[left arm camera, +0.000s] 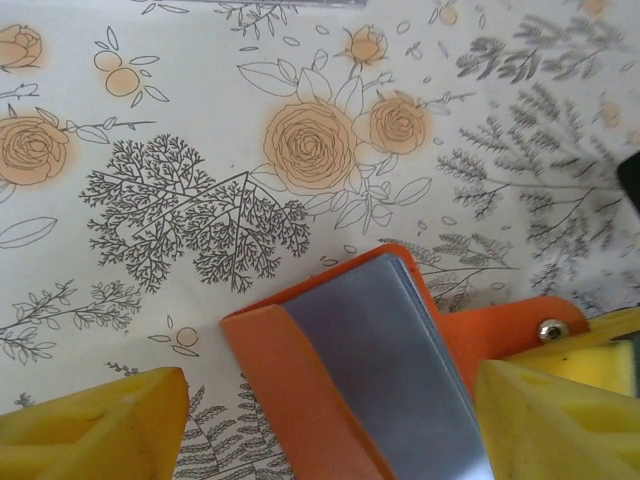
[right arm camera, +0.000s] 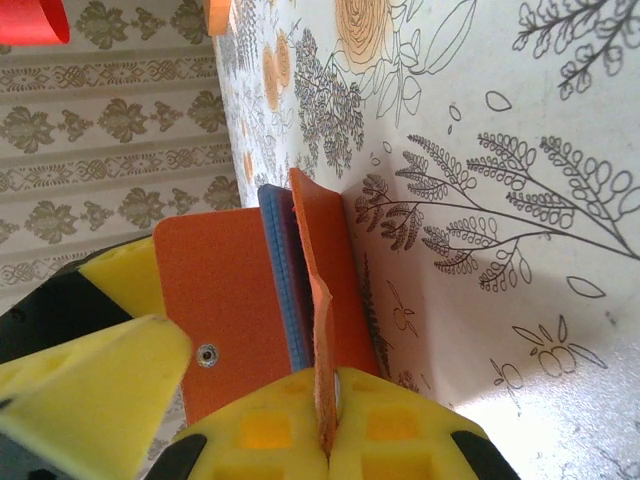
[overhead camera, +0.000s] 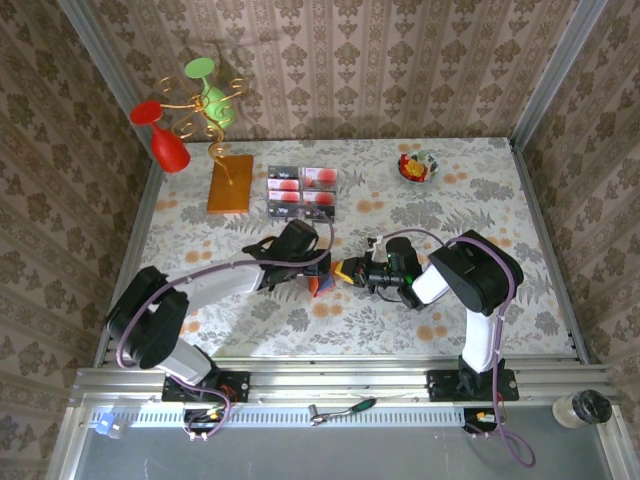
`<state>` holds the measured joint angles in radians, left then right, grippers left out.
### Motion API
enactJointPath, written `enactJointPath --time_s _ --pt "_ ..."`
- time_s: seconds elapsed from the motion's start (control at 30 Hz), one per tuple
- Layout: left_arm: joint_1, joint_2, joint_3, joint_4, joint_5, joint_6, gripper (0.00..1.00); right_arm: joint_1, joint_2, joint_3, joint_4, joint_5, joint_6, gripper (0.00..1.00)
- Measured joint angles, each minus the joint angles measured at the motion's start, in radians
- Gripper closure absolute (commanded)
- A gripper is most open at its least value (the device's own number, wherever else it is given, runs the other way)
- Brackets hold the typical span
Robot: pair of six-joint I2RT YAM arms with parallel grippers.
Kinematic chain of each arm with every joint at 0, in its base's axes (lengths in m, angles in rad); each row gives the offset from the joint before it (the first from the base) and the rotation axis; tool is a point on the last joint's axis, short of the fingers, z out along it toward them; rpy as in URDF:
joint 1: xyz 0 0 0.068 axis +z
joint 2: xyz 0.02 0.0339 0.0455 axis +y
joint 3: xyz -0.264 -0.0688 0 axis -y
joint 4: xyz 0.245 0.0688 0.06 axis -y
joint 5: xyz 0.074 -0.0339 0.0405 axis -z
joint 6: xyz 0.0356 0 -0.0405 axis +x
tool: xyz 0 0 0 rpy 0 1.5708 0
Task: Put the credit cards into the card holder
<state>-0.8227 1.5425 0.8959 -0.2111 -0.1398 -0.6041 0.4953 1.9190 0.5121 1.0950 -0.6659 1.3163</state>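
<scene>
The card holder (right arm camera: 235, 310) seemed light and floppy to us, best pinched at its flap as the right gripper (right arm camera: 325, 420) did, left gripper (left arm camera: 325, 430) gaping.

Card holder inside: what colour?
Grey-blue; the card holder shows it best in the left wrist view.

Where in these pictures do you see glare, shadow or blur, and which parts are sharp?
Top external: the light is even, with a soft shadow under the left arm on the tablecloth. Left wrist: the tablecloth print is sharp, the left gripper's pads look slightly soft at the bottom edge, and the card holder shows a pale sheen inside. Right wrist: white glare washes out the tablecloth at lower right.
</scene>
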Motion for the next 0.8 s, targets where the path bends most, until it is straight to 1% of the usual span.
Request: enactJointPath --time_s 0.1,0.23,0.6,0.8 --pt "-0.026 0.02 0.039 -0.064 -0.05 0.014 0.24 0.0 0.0 -0.006 0.002 0.002 0.0 1.0" --pt "-0.04 0.016 0.038 -0.117 -0.101 0.018 0.24 0.0 0.001 -0.014 0.002 0.006 0.0 1.0" --pt "-0.04 -0.078 -0.065 -0.146 -0.188 0.01 0.23 0.0 0.001 -0.038 0.003 0.023 0.0 1.0" --pt "-0.034 -0.09 -0.127 -0.133 -0.217 -0.006 0.23 0.0 0.001 -0.058 0.006 0.037 0.001 1.0"
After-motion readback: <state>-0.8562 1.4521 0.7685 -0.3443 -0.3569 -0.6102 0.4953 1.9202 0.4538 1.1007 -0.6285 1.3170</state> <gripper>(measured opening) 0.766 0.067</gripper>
